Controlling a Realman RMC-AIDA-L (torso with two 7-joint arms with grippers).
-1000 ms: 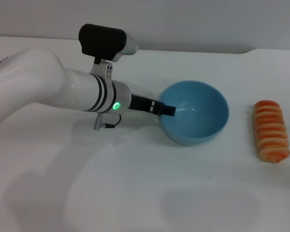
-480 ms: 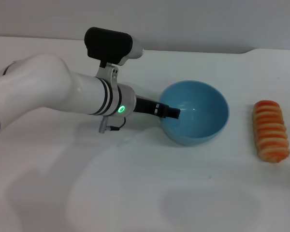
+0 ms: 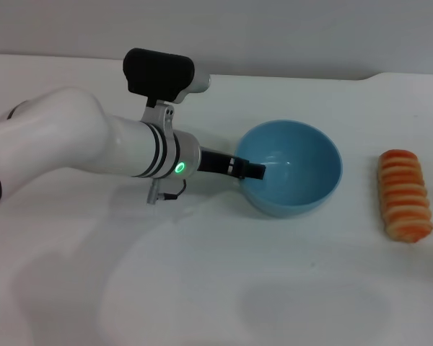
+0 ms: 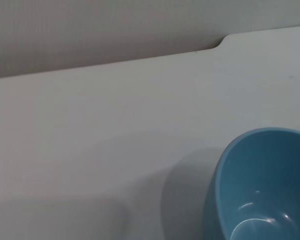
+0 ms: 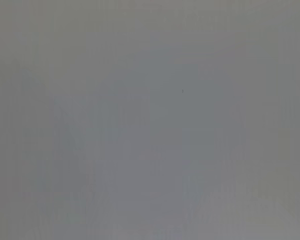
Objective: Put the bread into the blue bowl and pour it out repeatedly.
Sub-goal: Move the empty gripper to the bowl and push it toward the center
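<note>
The left claw (image 3: 251,171) sat at the near-left rim of the blue bowl (image 3: 292,167), not clamped on it, though whether it was open or closed I could not tell; over the last second the arm had shifted slightly while the bowl stayed upright and empty. The bread (image 3: 404,195) lay on the table (image 3: 202,288), well apart to the bowl's right. The left wrist view showed the bowl's glossy inside (image 4: 262,190) but no bread, and the right wrist view showed nothing.

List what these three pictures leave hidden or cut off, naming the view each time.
- Head view: the left tool sits at the blue bowl's near rim; whether its fingers are open or closed cannot be judged.
- Left wrist view: the bowl is cut off by the frame edge; the bread is absent.
- Right wrist view: plain grey, so the right tool is unseen.
</note>
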